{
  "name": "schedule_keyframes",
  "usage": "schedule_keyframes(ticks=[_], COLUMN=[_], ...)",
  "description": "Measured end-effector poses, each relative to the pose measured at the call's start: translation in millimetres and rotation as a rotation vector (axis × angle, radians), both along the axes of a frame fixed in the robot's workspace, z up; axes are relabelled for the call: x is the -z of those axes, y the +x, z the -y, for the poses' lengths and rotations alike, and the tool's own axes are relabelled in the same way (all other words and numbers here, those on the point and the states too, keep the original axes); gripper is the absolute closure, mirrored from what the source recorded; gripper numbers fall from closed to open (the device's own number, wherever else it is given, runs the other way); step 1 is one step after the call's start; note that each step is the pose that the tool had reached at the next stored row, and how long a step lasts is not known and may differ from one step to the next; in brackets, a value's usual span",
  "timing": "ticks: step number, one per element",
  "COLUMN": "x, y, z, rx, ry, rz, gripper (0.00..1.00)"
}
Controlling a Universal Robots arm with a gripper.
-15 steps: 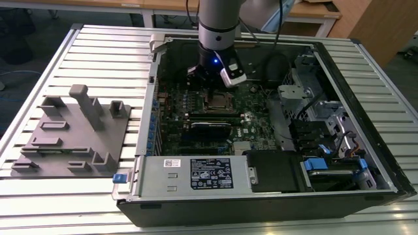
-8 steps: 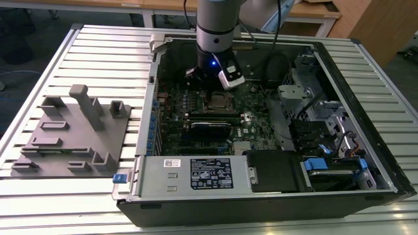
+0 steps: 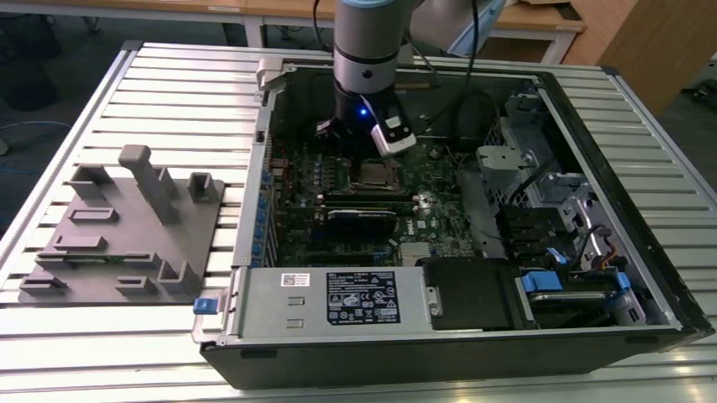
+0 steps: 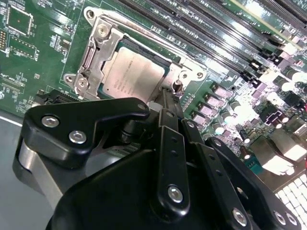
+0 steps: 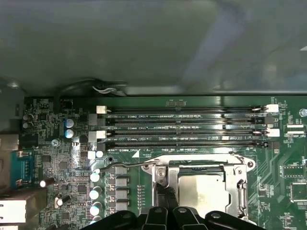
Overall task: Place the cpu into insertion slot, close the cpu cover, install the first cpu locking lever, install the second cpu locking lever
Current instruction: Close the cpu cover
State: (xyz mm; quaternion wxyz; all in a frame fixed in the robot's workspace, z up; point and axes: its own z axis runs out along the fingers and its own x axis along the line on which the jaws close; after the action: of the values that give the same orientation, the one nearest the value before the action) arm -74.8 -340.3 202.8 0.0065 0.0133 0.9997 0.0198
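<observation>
Sitting at the cpu cover (image 4: 92, 53) edge, the end effector (image 4: 165, 95) is seen w/ tips drawn together, nothing gripped. The cpu (image 3: 374, 175) is seated mid-frame in the exterior view, under the cover. Risk: the locking lever (image 5: 127, 166) could be lost & sprung back if pushed off-axis.
</observation>
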Motion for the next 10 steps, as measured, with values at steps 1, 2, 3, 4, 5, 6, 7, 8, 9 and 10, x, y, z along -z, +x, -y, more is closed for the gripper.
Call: schedule_keyframes(ticks=[1, 2, 3, 4, 5, 6, 7, 8, 9, 10], x=[1.1, 2.0, 2.0, 2.0, 2.0, 2.1, 2.1, 2.9, 3.6, 4.2], y=[-0.2, -0.3, -0.3, -0.3, -0.3, -0.3, -0.3, -0.3, -0.4, -0.5], z=[0.0, 0.0, 0.0, 0.0, 0.0, 0.0, 0.0, -0.1, 0.0, 0.1], rx=[0.000, 0.000, 0.000, 0.000, 0.000, 0.000, 0.000, 0.000, 0.000, 0.000], ry=[-0.0001, 0.0000, -0.0001, -0.0002, -0.0003, -0.0003, -0.0002, 0.0003, 0.0001, -0.0005], rz=[-0.0001, 0.0000, 0.0000, -0.0001, -0.0002, -0.0002, -0.0001, 0.0003, 0.0005, 0.0005], gripper=[0.90, 0.90, 0.90, 0.90, 0.90, 0.90, 0.90, 0.90, 0.90, 0.90])
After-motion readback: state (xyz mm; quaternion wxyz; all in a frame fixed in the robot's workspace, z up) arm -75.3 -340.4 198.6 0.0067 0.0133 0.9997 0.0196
